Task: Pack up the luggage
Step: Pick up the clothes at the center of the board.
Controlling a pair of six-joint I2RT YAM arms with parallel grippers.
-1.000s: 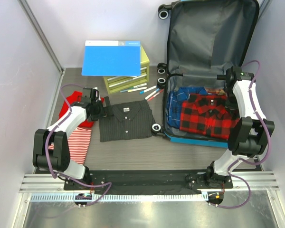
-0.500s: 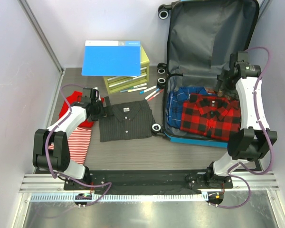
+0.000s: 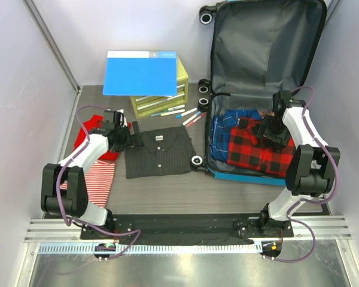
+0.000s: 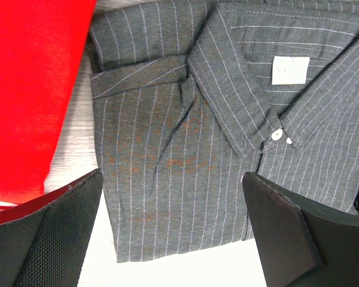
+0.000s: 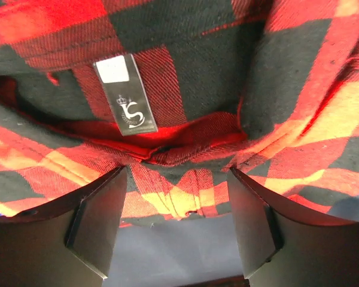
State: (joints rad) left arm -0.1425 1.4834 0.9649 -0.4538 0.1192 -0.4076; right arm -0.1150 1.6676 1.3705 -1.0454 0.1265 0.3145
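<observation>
Suitcase [image 3: 260, 54] open on table [image 3: 167, 191]. Right gripper [image 5: 176, 221], jaws apart, over red plaid shirt [image 5: 185, 78] inside suitcase. Left gripper [image 4: 173, 230], jaws apart, over grey striped shirt [image 4: 167, 149] just left of suitcase.

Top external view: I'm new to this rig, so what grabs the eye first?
The large bright-blue hard-shell suitcase lies open at the back right, a red-and-black plaid shirt inside under the right gripper. Left of it, a folded dark grey pinstriped shirt lies on the table beneath the open left gripper.
</observation>
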